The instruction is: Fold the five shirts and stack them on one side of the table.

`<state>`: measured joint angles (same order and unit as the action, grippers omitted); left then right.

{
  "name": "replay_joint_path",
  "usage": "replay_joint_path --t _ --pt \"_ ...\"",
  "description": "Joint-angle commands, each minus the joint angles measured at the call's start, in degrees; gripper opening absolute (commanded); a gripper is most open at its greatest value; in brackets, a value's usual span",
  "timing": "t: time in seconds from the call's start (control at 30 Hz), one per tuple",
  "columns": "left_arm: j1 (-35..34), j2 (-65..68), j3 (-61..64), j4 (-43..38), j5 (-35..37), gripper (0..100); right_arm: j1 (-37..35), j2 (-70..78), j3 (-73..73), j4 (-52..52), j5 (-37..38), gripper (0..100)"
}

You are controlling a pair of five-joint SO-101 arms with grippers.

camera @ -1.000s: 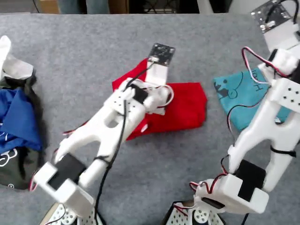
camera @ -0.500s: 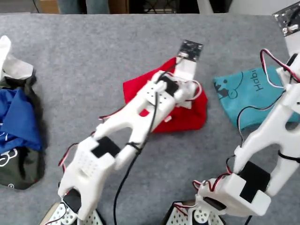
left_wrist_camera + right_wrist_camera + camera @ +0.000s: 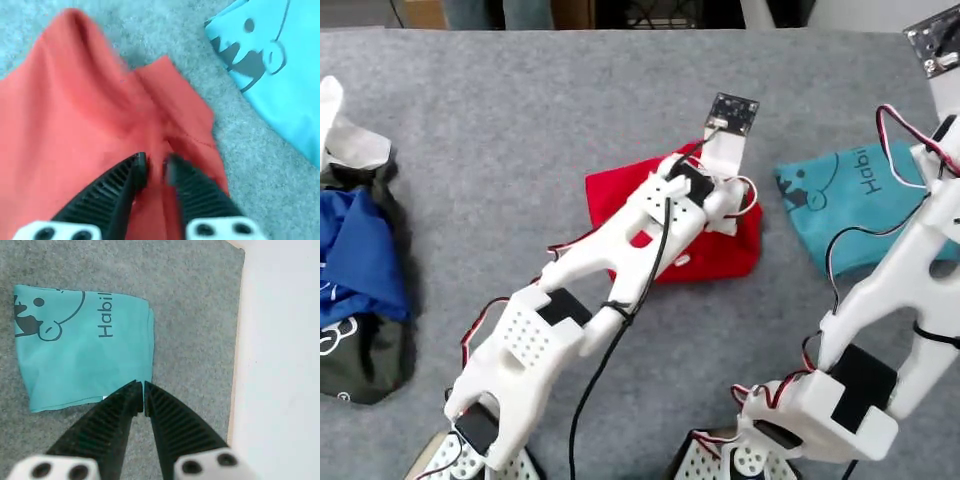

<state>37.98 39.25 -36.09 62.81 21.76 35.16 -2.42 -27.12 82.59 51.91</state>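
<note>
A red shirt (image 3: 620, 195) lies bunched at the table's middle. My left gripper (image 3: 155, 166) is opening over a ridge of its cloth (image 3: 100, 115), and in the high view that gripper (image 3: 720, 197) sits over the shirt's right part. A folded teal shirt (image 3: 835, 200) with a dark print lies just right of the red one, a strip of grey mat between them. The right gripper (image 3: 140, 387) hangs shut and empty high above the teal shirt's (image 3: 80, 345) edge nearest the table's right side.
A heap of unfolded shirts, blue (image 3: 360, 250), black (image 3: 355, 350) and white (image 3: 350, 140), lies at the left edge. The grey mat (image 3: 520, 110) is bare at the back. The table's right edge (image 3: 237, 340) runs close beside the teal shirt. The raised right arm (image 3: 910, 260) stands over the right side.
My left arm has stretched to the right, over the red shirt. The right arm shifted right and up early on, then stayed put.
</note>
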Motion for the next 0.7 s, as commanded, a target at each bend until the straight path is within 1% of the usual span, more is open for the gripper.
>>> replay_joint_path --t 0.0,0.07,0.17,0.23,0.37,0.4,0.43,0.6,0.67 --pt "-1.0 -1.1 -8.2 7.2 3.6 28 0.0 -0.3 -2.5 -0.9 0.4 1.5" --pt "-2.3 -1.1 -13.2 12.0 2.7 27 -1.2 -0.3 -2.3 -0.8 0.3 1.5" --pt "-5.8 -1.1 -22.6 19.2 0.0 21 -3.9 -0.2 -1.6 -0.7 0.1 1.5" --pt "-8.8 -1.1 -29.8 24.9 -2.2 16 -6.7 -0.2 0.7 0.0 -2.1 1.5" --pt "-15.3 -0.4 -40.5 35.3 -7.0 5 -15.5 0.5 8.4 0.4 -8.8 1.5" --pt "-16.8 -0.4 -41.4 37.4 -8.4 3 -18.2 0.7 10.4 0.4 -10.1 1.5" --pt "-18.4 -0.4 -41.0 38.2 -9.7 3 -20.7 1.3 12.0 0.4 -11.1 1.5" --pt "-26.8 -1.1 -33.3 38.2 -11.3 3 -33.6 5.5 17.2 0.4 -12.7 1.5" --pt "-29.1 -1.4 -29.1 38.2 -11.3 3 -37.9 8.2 17.5 0.4 -15.5 1.5"
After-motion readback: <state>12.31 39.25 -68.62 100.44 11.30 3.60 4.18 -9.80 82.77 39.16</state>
